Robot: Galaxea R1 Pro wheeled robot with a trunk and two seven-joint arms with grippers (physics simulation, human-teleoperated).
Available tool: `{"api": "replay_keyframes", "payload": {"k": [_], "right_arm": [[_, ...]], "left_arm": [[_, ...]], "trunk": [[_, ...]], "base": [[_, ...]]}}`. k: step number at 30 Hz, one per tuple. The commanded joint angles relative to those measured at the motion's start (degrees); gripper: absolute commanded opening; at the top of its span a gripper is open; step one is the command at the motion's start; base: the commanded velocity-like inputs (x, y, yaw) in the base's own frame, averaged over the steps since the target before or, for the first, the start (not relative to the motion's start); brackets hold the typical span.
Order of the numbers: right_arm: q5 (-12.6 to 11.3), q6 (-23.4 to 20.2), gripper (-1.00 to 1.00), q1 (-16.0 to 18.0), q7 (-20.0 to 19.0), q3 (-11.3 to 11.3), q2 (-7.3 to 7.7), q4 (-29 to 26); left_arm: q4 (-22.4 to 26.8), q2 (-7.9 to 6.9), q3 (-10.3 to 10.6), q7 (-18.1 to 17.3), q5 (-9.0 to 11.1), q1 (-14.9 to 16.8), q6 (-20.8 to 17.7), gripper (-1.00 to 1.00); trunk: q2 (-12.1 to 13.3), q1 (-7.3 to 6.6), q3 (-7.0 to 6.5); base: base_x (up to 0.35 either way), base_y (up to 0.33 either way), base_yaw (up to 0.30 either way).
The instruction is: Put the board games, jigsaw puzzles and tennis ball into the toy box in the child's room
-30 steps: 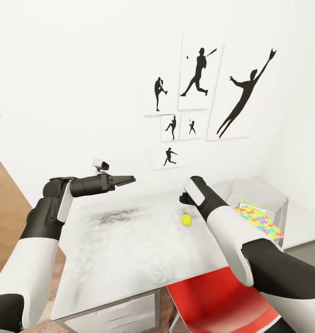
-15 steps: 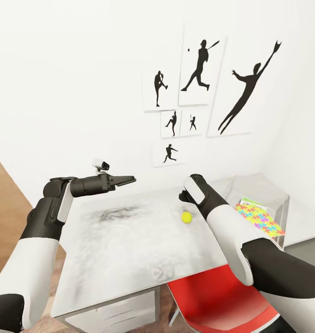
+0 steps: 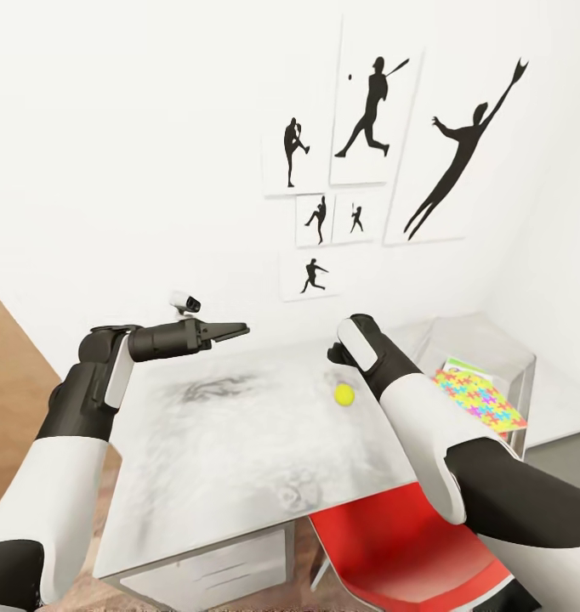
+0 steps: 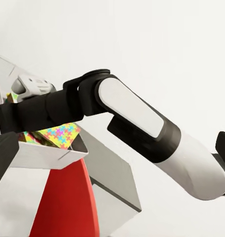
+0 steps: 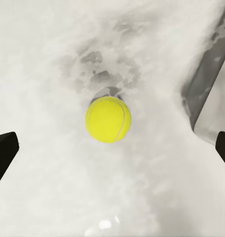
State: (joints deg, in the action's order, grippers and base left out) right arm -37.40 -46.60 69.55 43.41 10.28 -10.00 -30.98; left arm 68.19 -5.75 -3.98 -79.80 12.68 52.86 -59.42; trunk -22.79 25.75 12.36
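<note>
tennis ball sits alone on the light-grey surface, toward its far right part, nothing touching it. In the right wrist view the ball lies centred between the two dark fingertips, which stand wide at both picture edges, so the right pincer is spread, above the ball, apart from it. In the head view the right arm's wrist is just beyond and above the ball; pincer itself is hidden behind the wrist there

toy box: light-grey tray on the surface, right of the ball, near it but not touching. One jigsaw puzzle lies in it, multicoloured, tilted against the near right wall; a green-and-white edge peeks out behind it, can't tell what it is. Left wrist view shows the same puzzle in the box with the right arm across in front

left pincer: held level above the far left part of the surface, pointing right, well apart from ball and box; fingers are spread wide, holding nothing

red chair at the near right edge of the surface, white drawer fronts under its near edge, black baseball silhouette prints on the white far wall, wood floor at left
</note>
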Motion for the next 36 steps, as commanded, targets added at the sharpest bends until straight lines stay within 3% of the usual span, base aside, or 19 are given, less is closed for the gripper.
{"api": "replay_keyframes", "payload": {"k": [1, 7, 13, 20, 36], "right_arm": [[-0.5, -0.1, 1.00, 0.1, 0.5, 0.2, 0.00, 0.0], [-0.5, 0.0, 1.00, 0.1, 0.5, 0.3, 0.00, 0.0], [-0.5, 0.2, 1.00, 0.0, 0.5, 0.3, 0.06, 0.0], [-0.5, 0.3, 1.00, 0.0, 0.5, 0.4, 0.00, -0.1], [-0.5, 0.3, 1.00, 0.0, 0.5, 0.4, 0.15, -0.1]], "left_arm": [[0.0, -0.03, 0.0, -0.1, 0.1, 0.0, -0.6, 1.00], [0.0, 0.03, -0.1, -0.1, 0.2, 0.9, -0.6, 1.00], [-0.1, -0.18, -0.1, -0.2, 0.4, 6.0, -0.6, 1.00], [-0.2, -0.11, 0.1, -0.2, 0.3, 9.6, -0.6, 1.00], [-0.1, -0.09, 0.3, -0.2, 0.2, 11.0, -0.6, 1.00]], "trunk": [[-0.1, 0.03, 0.22], [-0.1, 0.03, 0.78], [-0.1, 0.03, 1.35], [-0.1, 0.03, 2.02], [-0.1, 0.03, 3.53]], "base": [[0.000, 0.000, 0.000], [0.000, 0.000, 0.000], [0.000, 0.000, 0.000], [0.000, 0.000, 0.000], [0.000, 0.000, 0.000]]}}
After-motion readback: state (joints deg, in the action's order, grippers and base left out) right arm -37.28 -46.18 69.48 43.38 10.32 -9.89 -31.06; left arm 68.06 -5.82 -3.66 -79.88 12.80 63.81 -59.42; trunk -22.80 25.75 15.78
